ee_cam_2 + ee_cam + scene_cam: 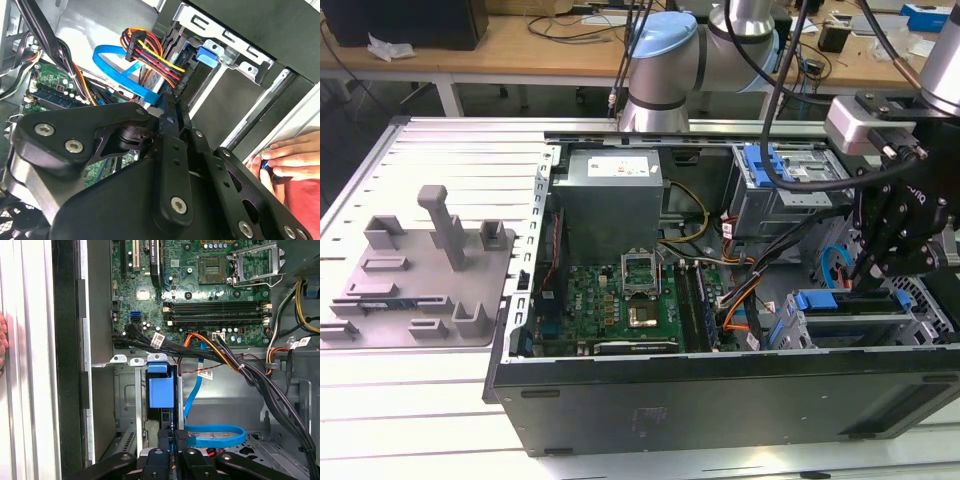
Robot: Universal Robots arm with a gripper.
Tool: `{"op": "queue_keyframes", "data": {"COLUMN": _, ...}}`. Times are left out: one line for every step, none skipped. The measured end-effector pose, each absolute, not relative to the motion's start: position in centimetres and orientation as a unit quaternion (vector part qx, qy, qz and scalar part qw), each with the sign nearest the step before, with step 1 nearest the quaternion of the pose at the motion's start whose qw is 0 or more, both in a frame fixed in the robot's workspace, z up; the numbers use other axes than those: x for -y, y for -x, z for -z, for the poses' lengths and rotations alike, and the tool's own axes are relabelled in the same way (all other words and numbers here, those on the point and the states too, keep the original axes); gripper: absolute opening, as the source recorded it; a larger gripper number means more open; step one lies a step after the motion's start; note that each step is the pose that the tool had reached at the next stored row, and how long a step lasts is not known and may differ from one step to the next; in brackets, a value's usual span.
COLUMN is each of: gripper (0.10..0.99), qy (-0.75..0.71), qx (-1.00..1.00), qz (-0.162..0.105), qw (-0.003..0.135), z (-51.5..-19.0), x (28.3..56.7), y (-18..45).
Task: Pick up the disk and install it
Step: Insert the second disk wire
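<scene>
Pincer (868, 268) nose-down inside the computer case (720, 395), clenched on the disk's (161, 390) upright edge.

Even, bright indoor light; soft shadows inside the case (720, 380); slight blur.

A ribbed metal table (440, 170) carries the open computer case (720, 385). A grey fixture tray (415, 290) lies beside it, towards the exterior view's left.
</scene>
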State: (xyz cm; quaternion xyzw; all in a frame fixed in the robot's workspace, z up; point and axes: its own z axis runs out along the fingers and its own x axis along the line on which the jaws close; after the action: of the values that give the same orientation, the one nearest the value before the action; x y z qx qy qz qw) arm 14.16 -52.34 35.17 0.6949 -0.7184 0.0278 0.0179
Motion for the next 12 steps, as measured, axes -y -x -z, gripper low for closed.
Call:
{"op": "queue_keyframes", "data": {"gripper": 0.161, "qy": -0.695, "qx": 0.718, "qz": -0.028, "qw": 0.018, "z": -35.16, "x": 52.34, "y": -14.17}}
{"op": "queue_keyframes", "data": {"gripper": 0.161, "qy": -0.695, "qx": 0.718, "qz": -0.028, "qw": 0.018, "z": -35.14, "x": 52.35, "y": -14.17}}
{"op": "queue_keyframes", "data": {"gripper": 0.161, "qy": -0.695, "qx": 0.718, "qz": -0.028, "qw": 0.018, "z": -35.12, "x": 52.36, "y": -14.18}}
{"op": "queue_keyframes", "data": {"gripper": 0.161, "qy": -0.695, "qx": 0.718, "qz": -0.028, "qw": 0.018, "z": -35.09, "x": 52.36, "y": -14.19}}
{"op": "queue_keyframes", "data": {"gripper": 0.161, "qy": -0.695, "qx": 0.718, "qz": -0.028, "qw": 0.018, "z": -35.05, "x": 52.36, "y": -14.22}}
{"op": "queue_keyframes", "data": {"gripper": 0.161, "qy": -0.695, "qx": 0.718, "qz": -0.028, "qw": 0.018, "z": -35.0, "x": 52.37, "y": -14.25}}
{"op": "queue_keyframes", "data": {"gripper": 0.161, "qy": -0.695, "qx": 0.718, "qz": -0.028, "qw": 0.018, "z": -34.95, "x": 52.36, "y": -14.25}}
{"op": "queue_keyframes", "data": {"gripper": 0.161, "qy": -0.695, "qx": 0.718, "qz": -0.028, "qw": 0.018, "z": -34.92, "x": 52.36, "y": -14.25}}
{"op": "queue_keyframes", "data": {"gripper": 0.161, "qy": -0.695, "qx": 0.718, "qz": -0.028, "qw": 0.018, "z": -34.86, "x": 52.37, "y": -14.26}}
{"op": "queue_keyframes", "data": {"gripper": 0.161, "qy": -0.695, "qx": 0.718, "qz": -0.028, "qw": 0.018, "z": -34.82, "x": 52.36, "y": -14.26}}
{"op": "queue_keyframes", "data": {"gripper": 0.161, "qy": -0.695, "qx": 0.718, "qz": -0.028, "qw": 0.018, "z": -34.77, "x": 52.37, "y": -14.26}}
{"op": "queue_keyframes", "data": {"gripper": 0.161, "qy": -0.695, "qx": 0.718, "qz": -0.028, "qw": 0.018, "z": -34.72, "x": 52.37, "y": -14.26}}
